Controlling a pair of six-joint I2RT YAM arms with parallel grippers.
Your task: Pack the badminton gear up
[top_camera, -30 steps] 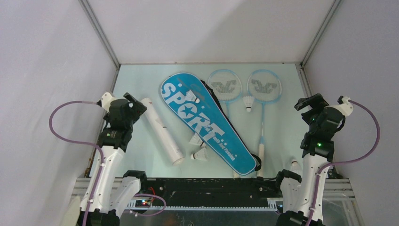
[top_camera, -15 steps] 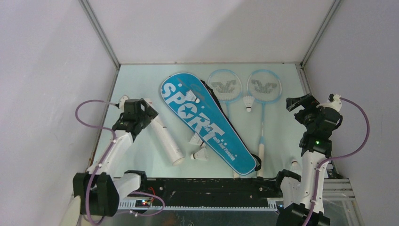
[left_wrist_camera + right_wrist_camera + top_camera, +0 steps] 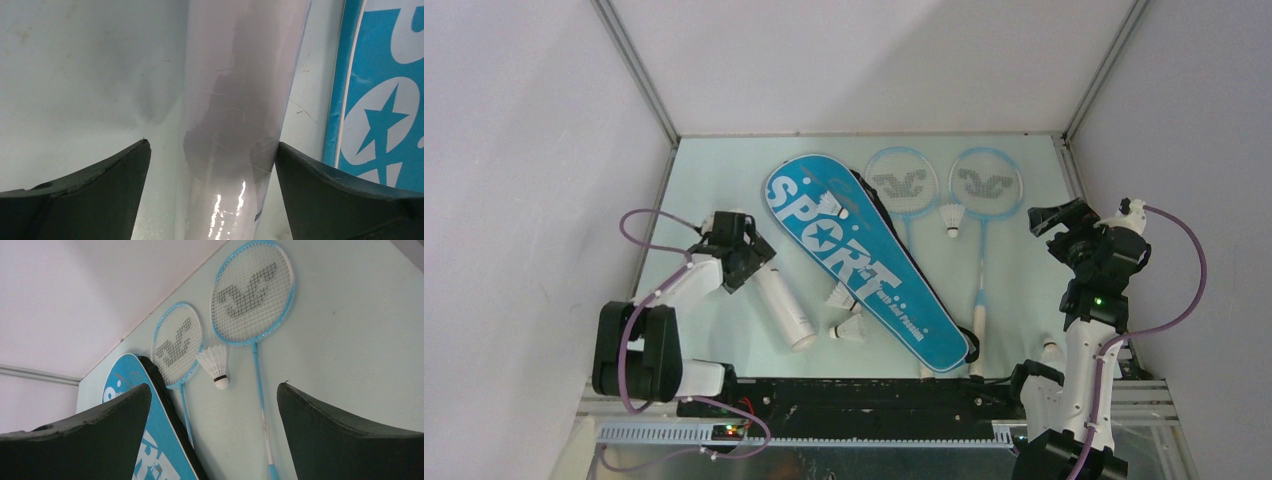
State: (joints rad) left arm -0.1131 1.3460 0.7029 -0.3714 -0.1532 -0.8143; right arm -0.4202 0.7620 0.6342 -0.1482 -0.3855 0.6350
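Straddling the long white tube (image 3: pixel 784 305), the left end effector (image 3: pixel 752 262) has its jaws wide apart, one dark finger (image 3: pixel 95 192) on each side of the tube and nothing clamped. In its wrist view one finger stands clear of the tube with bare bench (image 3: pixel 714 180) between them. The other sits right at the tube's edge, and whether it touches cannot be told. The tube lies flat on the bench, running out from under this end effector toward the arm bases. Just beyond the tube, on the side facing the other arm, lies the blue "SPORT" bag (image 3: pixel 864 260), its black strap (image 3: pixel 873 203) along its far edge.

The right end effector (image 3: pixel 1056 218) hangs above the bench with its jaws also spread wide and holding nothing. Ahead of it lie the two light-blue rackets (image 3: pixel 985 183) side by side, heads away from the arms and handles toward them. The one farther from this end effector (image 3: pixel 902 182) has its shaft partly hidden under the bag. A white shuttlecock (image 3: pixel 952 217) rests between the two shafts, just below the heads.

One more shuttlecock (image 3: pixel 829 206) sits on top of the bag. Two others (image 3: pixel 842 296) (image 3: pixel 851 329) lie on the bench between the bag and the tube's near end. Another (image 3: pixel 1051 350) lies close to the right arm's base, behind its end effector.
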